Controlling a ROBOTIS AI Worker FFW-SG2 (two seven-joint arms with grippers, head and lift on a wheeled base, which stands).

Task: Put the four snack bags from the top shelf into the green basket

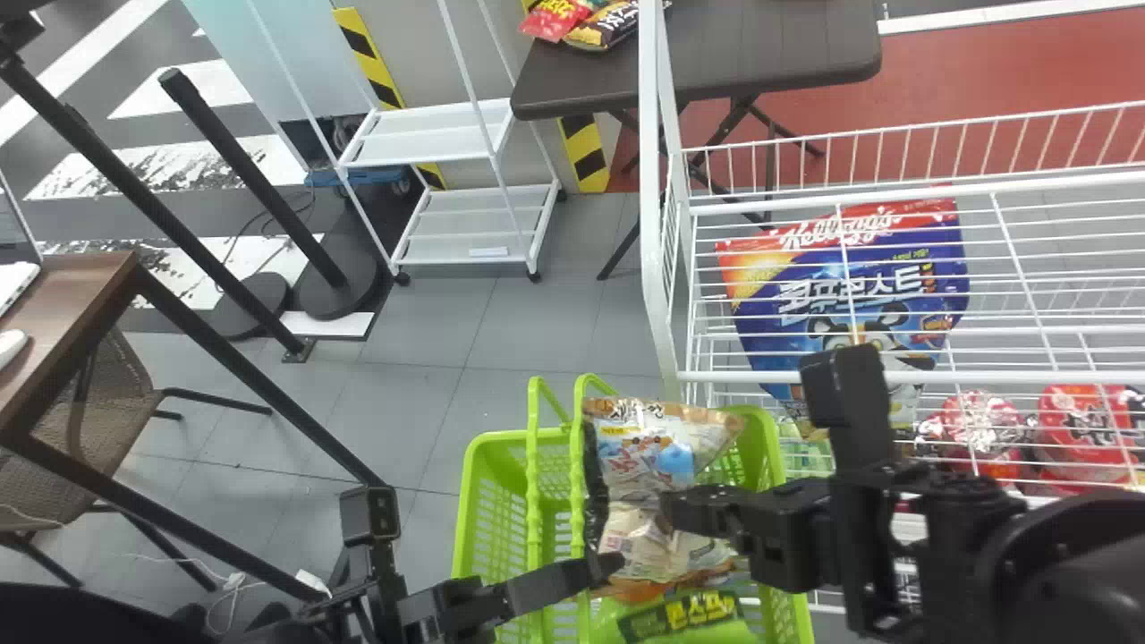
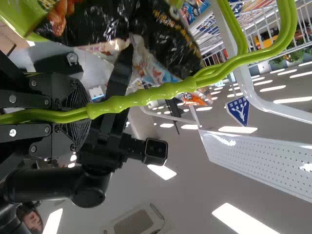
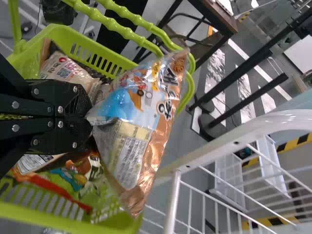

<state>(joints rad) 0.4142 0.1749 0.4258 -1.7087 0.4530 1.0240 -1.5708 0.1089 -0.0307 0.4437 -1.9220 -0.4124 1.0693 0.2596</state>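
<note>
Snack bag [image 3: 141,105] is over the green basket [image 3: 78,46], tilted, pinched in the R gripper [image 3: 90,119], w/ its top end near the handles [image 2: 161,92]. L gripper [image 2: 87,111] is clamped round those handles. Other packs [image 3: 73,175] lie in the basket, so room looks tight. Main risk: if R lets go now, bag could snag on a handle or prop on the packs, then slide over the rim & out, esp. b/c it leans outward. 2nd: a sideways tug by L could tip the basket. Slick film may also slip early.
</note>
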